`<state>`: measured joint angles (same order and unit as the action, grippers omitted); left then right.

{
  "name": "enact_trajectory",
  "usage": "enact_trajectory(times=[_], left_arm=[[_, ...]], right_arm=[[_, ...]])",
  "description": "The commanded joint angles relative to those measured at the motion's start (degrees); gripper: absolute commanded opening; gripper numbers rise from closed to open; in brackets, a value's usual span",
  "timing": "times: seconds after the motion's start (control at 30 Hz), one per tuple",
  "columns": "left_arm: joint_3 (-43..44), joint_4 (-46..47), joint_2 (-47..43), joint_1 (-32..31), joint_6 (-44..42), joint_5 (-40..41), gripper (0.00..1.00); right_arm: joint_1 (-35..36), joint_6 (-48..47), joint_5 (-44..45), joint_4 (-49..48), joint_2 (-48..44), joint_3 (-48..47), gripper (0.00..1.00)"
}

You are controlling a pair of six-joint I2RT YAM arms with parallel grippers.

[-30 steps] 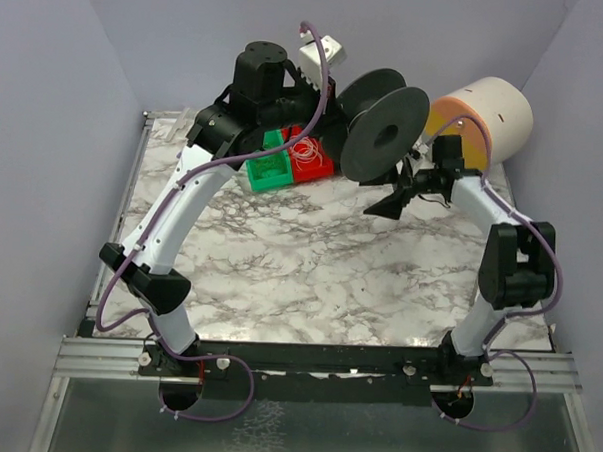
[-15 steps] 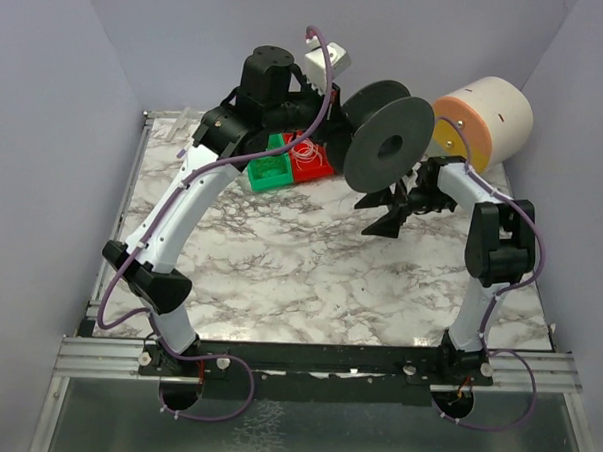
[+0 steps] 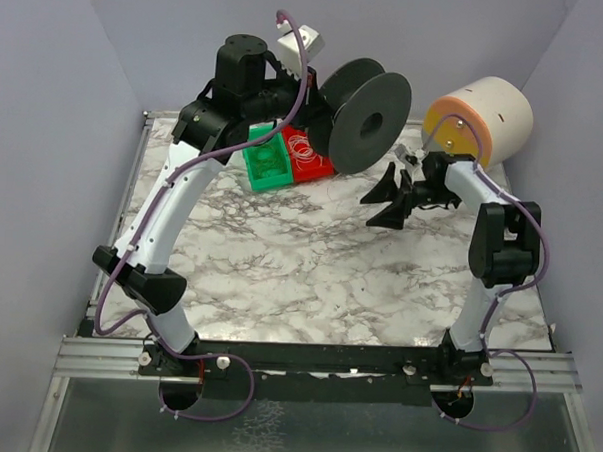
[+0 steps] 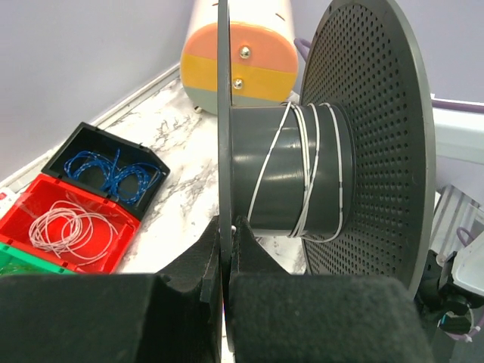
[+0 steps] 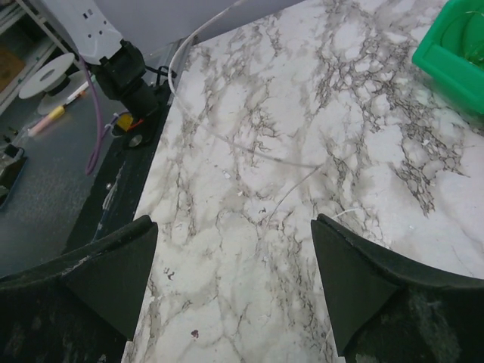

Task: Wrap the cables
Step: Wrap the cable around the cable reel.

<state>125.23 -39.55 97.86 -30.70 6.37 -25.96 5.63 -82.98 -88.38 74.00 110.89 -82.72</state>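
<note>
My left gripper (image 3: 320,109) is shut on the near flange of a dark grey spool (image 3: 371,119) and holds it in the air over the bins; the jaws pinch the flange edge in the left wrist view (image 4: 224,227). A whitish cable (image 4: 310,166) is wound a few turns round the spool's core. A whitish coil (image 4: 72,227) lies in a red bin (image 3: 311,164). A blue coil (image 4: 113,170) lies in a black bin. A green bin (image 3: 266,164) sits to the left. My right gripper (image 3: 385,202) is open and empty above the marble (image 5: 234,227), where a thin loose wire (image 5: 291,193) lies.
A cream cylinder with an orange end (image 3: 481,119) lies at the back right, close to the right arm; it also shows in the left wrist view (image 4: 238,60). Purple walls close in the table on three sides. The table's front edge and a black rail (image 5: 128,151) show in the right wrist view.
My left gripper has carried the spool up and to the left. My right gripper has shifted slightly toward the front and stays open.
</note>
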Motion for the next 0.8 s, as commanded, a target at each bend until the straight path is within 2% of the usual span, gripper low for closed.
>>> enact_trajectory(times=[0.0,0.1,0.13,0.17,0.27,0.4,0.6,0.77], left_arm=[[-1.19,3.94,-4.33,0.57,0.92,1.55,0.0],[-2.14,5.17,-4.6,1.11,2.42,5.66,0.0],[-2.25,5.51,-4.61,1.35,2.98,7.68,0.0],[-2.39,5.84,-4.63,1.73,3.45,8.99,0.0],[-3.15,6.85,-4.69,2.74,5.27,10.81,0.0],[-5.46,8.88,-5.1,3.98,8.37,8.35,0.0],[-9.15,11.97,-5.65,5.18,12.21,3.39,0.0],[-10.71,13.2,-5.84,5.56,13.44,1.77,0.0]], right_arm=[[-0.26,25.43,-4.75,-16.13,-1.28,-2.55,0.87],[0.08,57.72,5.34,-43.21,-9.32,5.91,0.87],[0.08,66.99,9.41,-55.8,-12.27,10.36,0.87],[0.08,71.88,13.11,-65.09,-14.96,14.48,0.87],[0.08,73.9,18.64,-76.83,-19.92,20.39,0.88],[0.23,81.78,19.0,-96.08,-23.54,27.72,0.88],[2.2,86.39,18.53,-107.07,-24.73,32.04,0.88],[4.92,86.35,18.81,-110.16,-23.58,33.01,0.88]])
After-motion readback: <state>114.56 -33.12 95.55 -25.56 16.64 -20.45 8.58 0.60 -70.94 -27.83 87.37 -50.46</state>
